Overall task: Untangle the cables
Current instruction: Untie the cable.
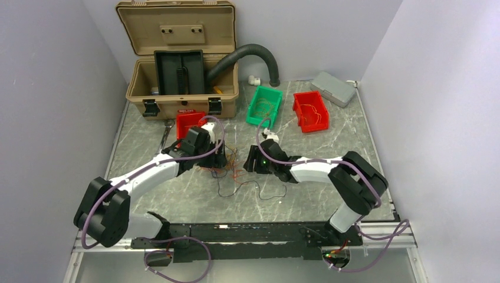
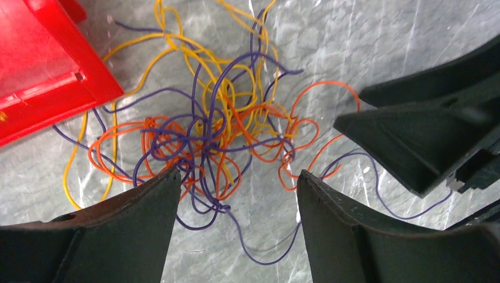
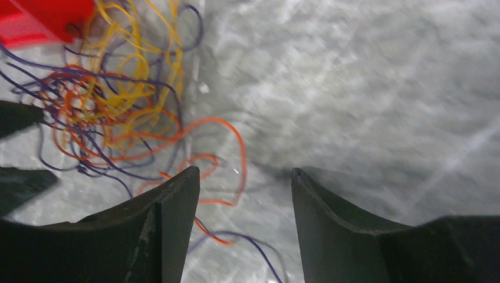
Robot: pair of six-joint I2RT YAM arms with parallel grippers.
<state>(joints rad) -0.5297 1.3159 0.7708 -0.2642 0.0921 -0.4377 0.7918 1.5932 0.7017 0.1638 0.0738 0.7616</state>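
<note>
Cables [image 2: 218,135]: a loose tangle of hair-thin orange, yellow and dark purple wires, lying flat on the grey marbled table [image 1: 330,141] at mid-table, between the two grippers. One dark strand trails out of the tangle toward the near edge. Left gripper [image 2: 239,183] is over the left side of the tangle, jaws apart; strands lie on the table in the gap, none pinched. Right gripper [image 3: 244,177] faces it from the other side, jaws also apart, nothing clamped; an orange loop passes behind the finger [image 3: 171,224] at the left of its wrist view. Small red plastic bin [image 1: 190,122] sits just behind the left gripper, its corner at the tangle's edge; touching or only overlapping, cannot tell. Green plastic bin [image 1: 264,105] and a second red bin [image 1: 310,110] stand farther back, each holding thin wires.
</note>
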